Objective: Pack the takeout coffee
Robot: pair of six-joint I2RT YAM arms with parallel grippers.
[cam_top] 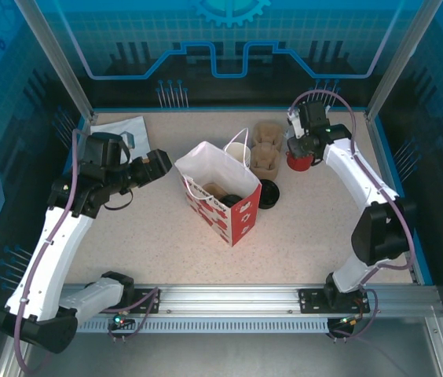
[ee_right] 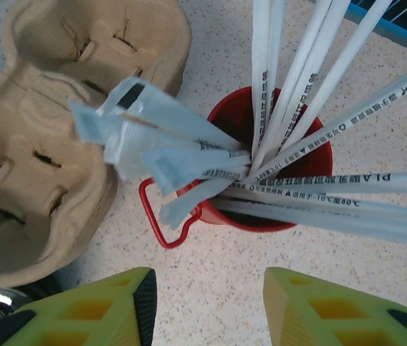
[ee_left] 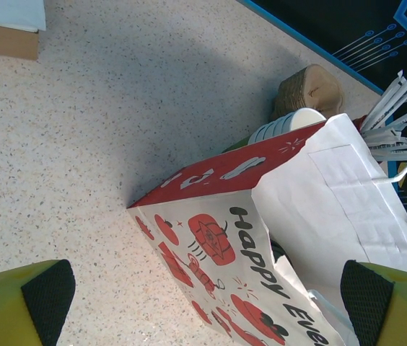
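A white paper cup (cam_top: 237,152) stands just behind the open red-and-white paper bag (cam_top: 220,200); its rim (ee_left: 290,124) peeks over the bag's top edge in the left wrist view. The round black lid (cam_top: 269,194) lies flat on the table, to the right of the bag. Something brown and something dark sit inside the bag; I cannot tell what they are. My left gripper (cam_top: 161,162) hangs open left of the bag, facing its printed side (ee_left: 261,238). My right gripper (ee_right: 207,288) is half open, close to the red cup.
The red cup (ee_right: 268,166) of white straws has a wire handle and stands at the back right (cam_top: 300,161). The brown moulded carrier (ee_right: 37,137) lies beside it (cam_top: 267,157). A white packet (cam_top: 123,129) rests at the back left.
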